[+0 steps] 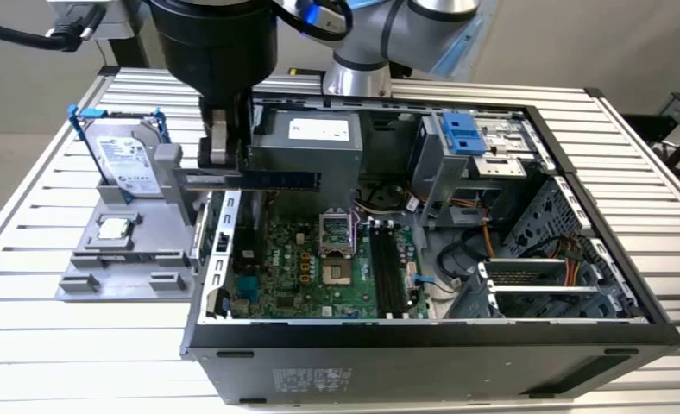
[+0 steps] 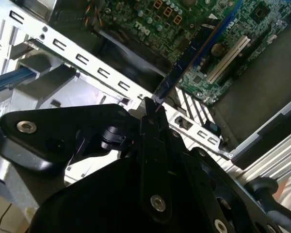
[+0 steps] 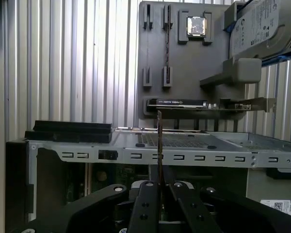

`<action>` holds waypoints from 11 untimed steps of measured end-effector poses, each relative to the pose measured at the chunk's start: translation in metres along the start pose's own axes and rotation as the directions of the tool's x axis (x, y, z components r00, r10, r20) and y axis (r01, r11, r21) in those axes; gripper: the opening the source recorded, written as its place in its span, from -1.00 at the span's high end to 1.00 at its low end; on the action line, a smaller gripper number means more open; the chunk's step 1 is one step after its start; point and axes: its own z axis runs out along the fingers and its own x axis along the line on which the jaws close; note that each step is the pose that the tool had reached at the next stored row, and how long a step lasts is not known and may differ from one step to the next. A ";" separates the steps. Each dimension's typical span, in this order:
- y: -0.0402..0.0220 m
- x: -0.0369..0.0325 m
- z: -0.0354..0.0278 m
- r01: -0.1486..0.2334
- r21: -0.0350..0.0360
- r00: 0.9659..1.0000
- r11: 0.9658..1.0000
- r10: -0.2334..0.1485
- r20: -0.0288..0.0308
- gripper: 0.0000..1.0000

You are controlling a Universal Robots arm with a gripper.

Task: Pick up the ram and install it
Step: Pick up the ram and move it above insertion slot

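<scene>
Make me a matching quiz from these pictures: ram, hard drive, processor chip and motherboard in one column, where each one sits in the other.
1 ram
2 hard drive
3 processor chip
4 motherboard

A lying flat on the grey holder
B inside the open case
C held in the gripper
D standing on edge in the grey holder

Pairs: 1-C, 2-D, 3-A, 4-B

The worktop (image 1: 651,164) under the computer case (image 1: 432,345) was bare silver metal with long ridges. The case had a dull black skin. Inside it, the main board (image 1: 305,276) was green and a bit shiny. Beside the case, the holder (image 1: 122,259) was dull gray plastic, and the hard drive (image 1: 127,159) had a shiny metal face. The ram (image 1: 280,178) was a thin, dark, smooth board. The tool (image 1: 222,159) was smooth black.
</scene>
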 end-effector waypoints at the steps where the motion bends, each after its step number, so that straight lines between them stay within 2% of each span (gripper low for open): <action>1: -0.0035 0.0001 -0.0002 0.000 0.000 1.000 1.000 0.000 0.000 1.00; 5: -0.0147 0.0003 -0.0006 0.000 0.000 1.000 1.000 0.000 0.000 1.00; 8: -0.0192 0.0004 -0.0007 0.000 0.000 1.000 1.000 0.000 0.000 1.00; 11: -0.0267 0.0006 -0.0010 0.000 0.000 1.000 1.000 0.000 0.000 1.00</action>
